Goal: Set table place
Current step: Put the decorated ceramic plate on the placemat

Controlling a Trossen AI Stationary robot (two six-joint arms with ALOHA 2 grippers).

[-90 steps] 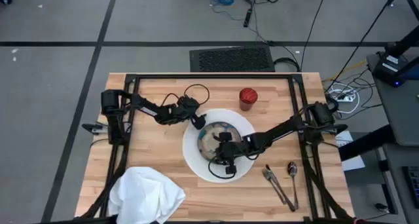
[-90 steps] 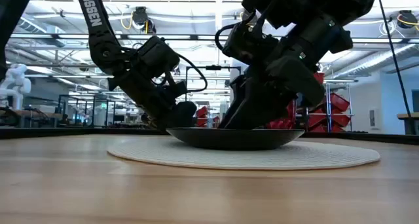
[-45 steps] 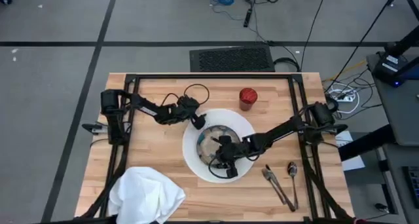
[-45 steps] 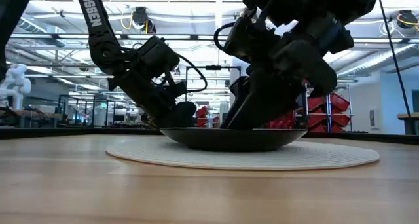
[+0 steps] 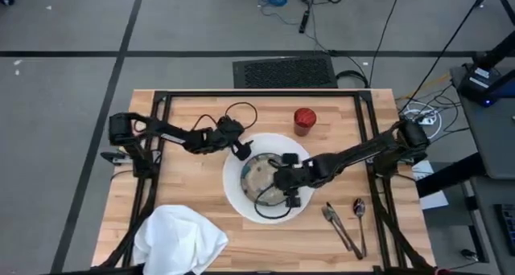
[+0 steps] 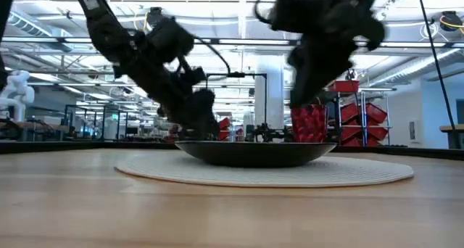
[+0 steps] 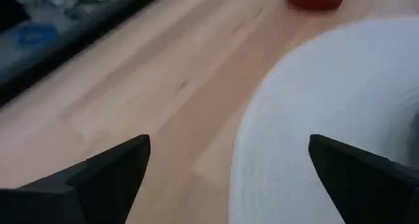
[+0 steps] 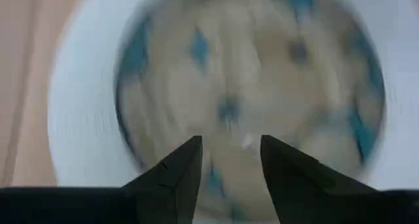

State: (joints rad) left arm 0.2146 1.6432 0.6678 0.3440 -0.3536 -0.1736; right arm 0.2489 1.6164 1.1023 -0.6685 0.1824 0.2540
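— So, what are your grippers doing right now?

— Your right gripper (image 5: 278,178) hangs over the bowl (image 5: 262,177), raised clear of it in the low view. Its wrist view shows the two dark fingers (image 8: 171,171) with a narrow gap between them, parted and holding nothing; the bowl's inside fills the space beyond them. Your left gripper (image 5: 241,152) sits at the far-left rim of the placemat (image 5: 239,196). From its wrist view the fingers (image 7: 111,168) stand wide apart, empty, with the placemat's edge and bare wood between them. Whether they touch the placemat, I cannot tell.

— And where are the pieces of the setting?

— You have the bowl resting in the middle of the placemat, near the centre of the table (image 5: 193,194). It is round and shallow, with a pale speckled inside marked with blue-green flecks, and it looks dark from the side. The placemat is large, round, white and flat. The red cup (image 5: 304,121) stands upright just beyond the placemat's far-right edge. A crumpled white napkin (image 5: 179,239) lies at the near-left corner, soft and folded on itself. Metal cutlery (image 5: 346,224) lies on the near right, well apart from the placemat. The table is pale wooden planks, crossed by black rails.
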